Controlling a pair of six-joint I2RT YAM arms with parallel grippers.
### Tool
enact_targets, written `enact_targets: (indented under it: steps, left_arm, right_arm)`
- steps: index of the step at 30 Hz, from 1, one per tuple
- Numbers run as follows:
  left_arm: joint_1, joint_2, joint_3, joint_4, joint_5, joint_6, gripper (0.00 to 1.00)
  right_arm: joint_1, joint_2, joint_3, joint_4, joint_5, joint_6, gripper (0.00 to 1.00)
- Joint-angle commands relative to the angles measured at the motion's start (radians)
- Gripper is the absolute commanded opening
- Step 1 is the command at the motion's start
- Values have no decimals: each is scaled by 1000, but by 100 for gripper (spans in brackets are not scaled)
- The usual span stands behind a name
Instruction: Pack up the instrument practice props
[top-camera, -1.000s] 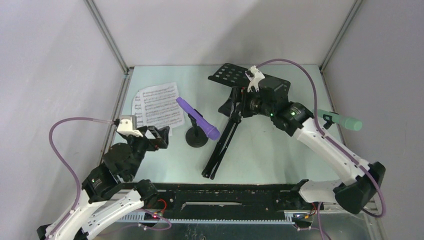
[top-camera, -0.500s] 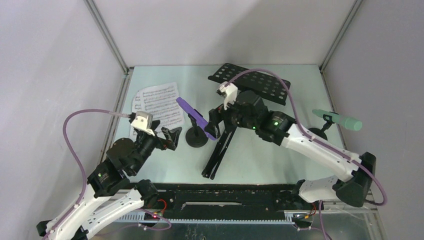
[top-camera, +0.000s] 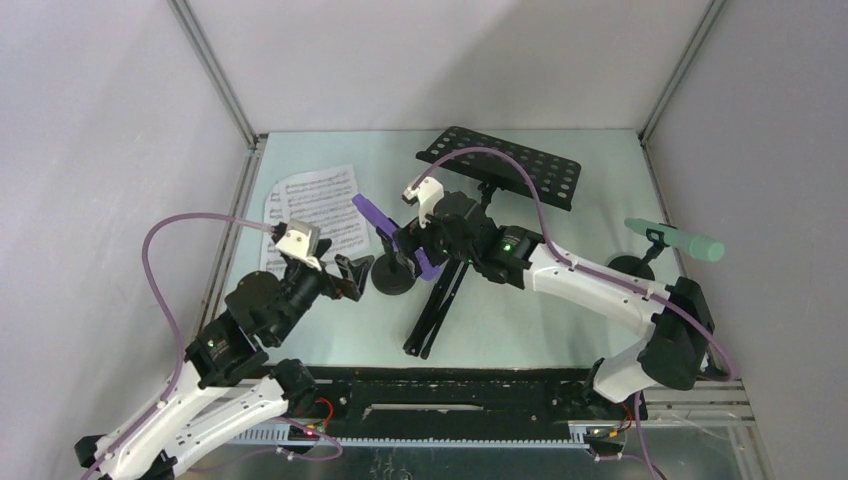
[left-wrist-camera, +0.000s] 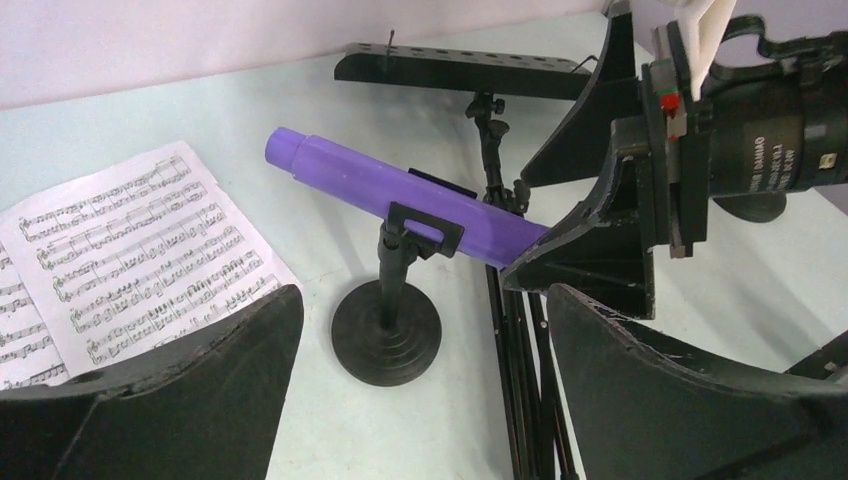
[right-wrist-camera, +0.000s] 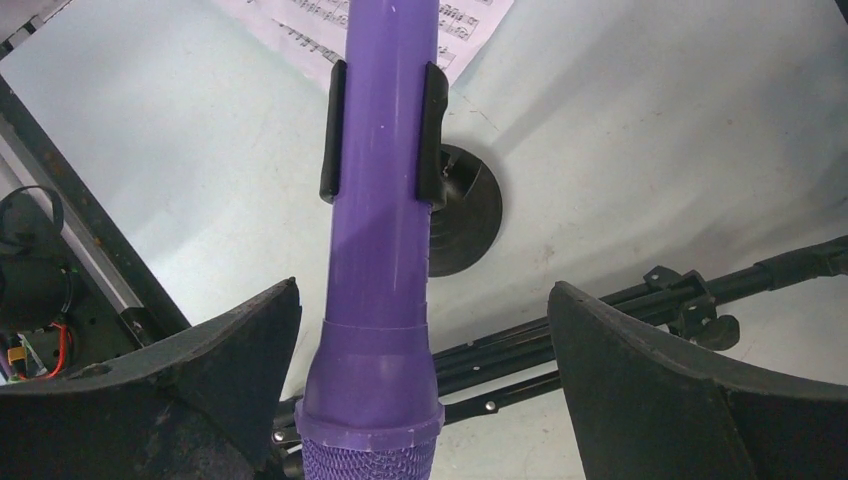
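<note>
**Desk:** Count on the table (top-camera: 570, 320)?

**Photographer:** Two microphones: one purple microphone (top-camera: 372, 213), one green microphone (top-camera: 676, 240). Two black round-based holders: a centre holder (top-camera: 392, 278) and a side holder (top-camera: 628, 267). One black music stand (top-camera: 500, 165) with a perforated plate. Sheet music (top-camera: 315, 212) in overlapping white pages, exact number hard to tell.

**Desk:** Holders and contents?

**Photographer:** Purple microphone clipped into the centre holder, tilted, mesh head at the low end. Green microphone clipped into the side holder, lying almost level across it.

**Desk:** Grippers?

**Photographer:** Right gripper (right-wrist-camera: 422, 290) spread wide, straddling the purple microphone just above the mesh head, with a gap on either side and no clamping. Left gripper (left-wrist-camera: 422, 298) likewise spread apart, grasping nothing, facing the centre holder from the left and near it.

**Desk:** Edges and room to move?

**Photographer:** Walls on the left, back and right. Sheet music flat beside the left edge. Side holder close to the right wall. Stand plate toward the back, folded legs running toward the near edge, just beside the centre holder. Bare table between those legs and the side holder.
</note>
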Motion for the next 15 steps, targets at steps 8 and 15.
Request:
enact_targets:
  steps: [8,15]
  left_arm:
    - [6,-2,-103,65,-60,-22,100]
    - [5,-71,-173,97,-152,-88,100]
  right_arm:
    - [2,118,159,-136,-12,8,99]
    - [9,184,268,-242,-26,36,91]
